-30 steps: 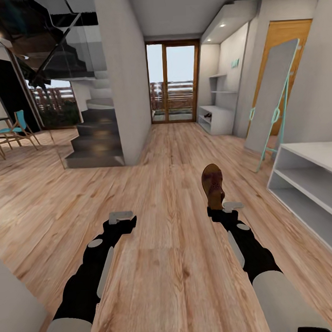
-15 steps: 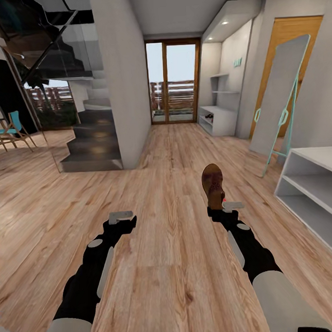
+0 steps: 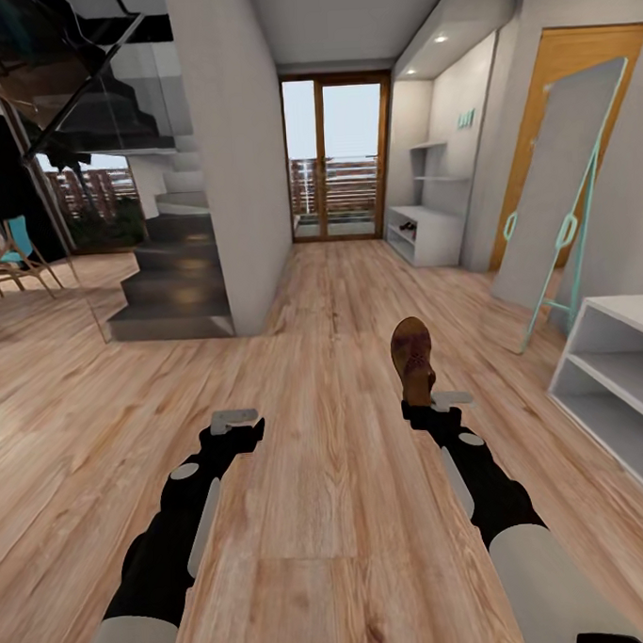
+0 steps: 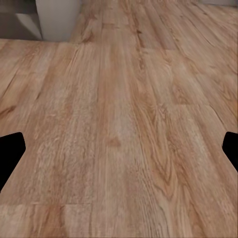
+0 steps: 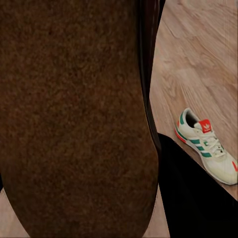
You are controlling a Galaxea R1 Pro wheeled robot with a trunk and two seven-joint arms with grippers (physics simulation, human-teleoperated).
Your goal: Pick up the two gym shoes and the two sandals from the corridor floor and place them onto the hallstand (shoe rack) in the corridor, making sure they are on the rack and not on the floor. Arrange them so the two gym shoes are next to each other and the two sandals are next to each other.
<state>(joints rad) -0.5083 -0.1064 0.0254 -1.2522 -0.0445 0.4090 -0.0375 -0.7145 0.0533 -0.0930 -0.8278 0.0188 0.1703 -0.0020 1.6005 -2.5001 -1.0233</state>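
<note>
My right claw (image 3: 429, 403) is clamped on a brown sandal (image 3: 413, 354), held above the floor (image 3: 331, 509) with its toe pointing away from me; in the right wrist view its sole (image 5: 74, 114) is close to the lens. One gym shoe (image 5: 207, 145) lies on the floor beside it. My left claw (image 3: 234, 420) hangs empty, fingers (image 4: 11, 153) spread wide over bare planks. The hallstand (image 3: 428, 233) stands at the corridor's far right, by the glass door (image 3: 338, 158). A white bench (image 3: 615, 381) is near on my right.

Light wood-grain corridor floor (image 4: 119, 124) with knots, planks running away from the camera, two dark fingertips (image 4: 10, 148) of the left tool (image 4: 119, 151) at opposite edges — spread wide, holding nothing — pale grey wall base (image 4: 57, 17) at the far end
</note>
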